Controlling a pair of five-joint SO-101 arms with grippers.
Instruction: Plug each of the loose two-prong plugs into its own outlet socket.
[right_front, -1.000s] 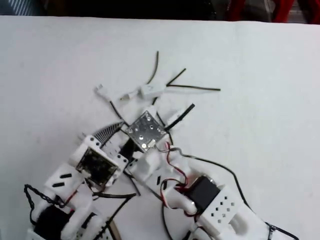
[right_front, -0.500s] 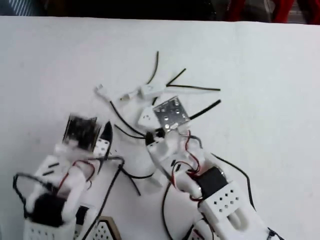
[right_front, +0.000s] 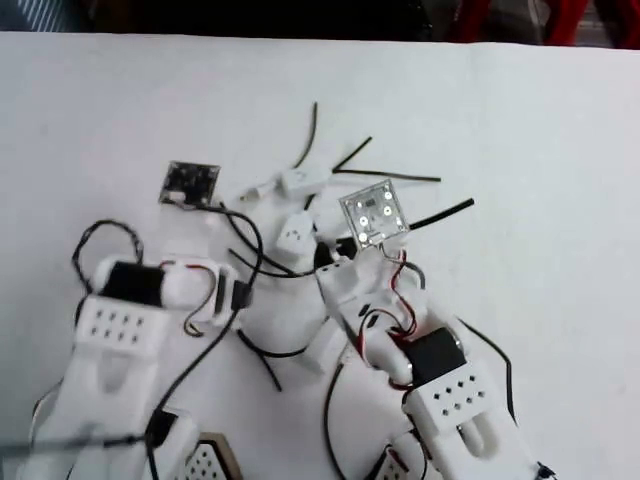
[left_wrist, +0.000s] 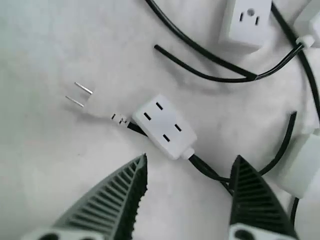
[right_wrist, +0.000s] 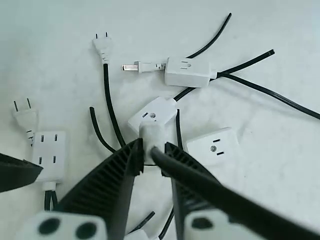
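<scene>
Hovering over worktop (left_wrist: 50, 45): L gripper (left_wrist: 190, 159), fingers apart, above double outlet block (left_wrist: 165, 125); loose two-prong plug (left_wrist: 82, 97) just beside. R gripper (right_wrist: 152, 145): clamped on white plug (right_wrist: 150, 131), up against outlet socket (right_wrist: 156, 111); seating unclear.

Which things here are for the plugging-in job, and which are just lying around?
For the job: held plug in the right pincer; loose plugs; outlet sockets; open left pincer.
Just lying about: red frame behind the table; dotted piece at the front edge.
</scene>
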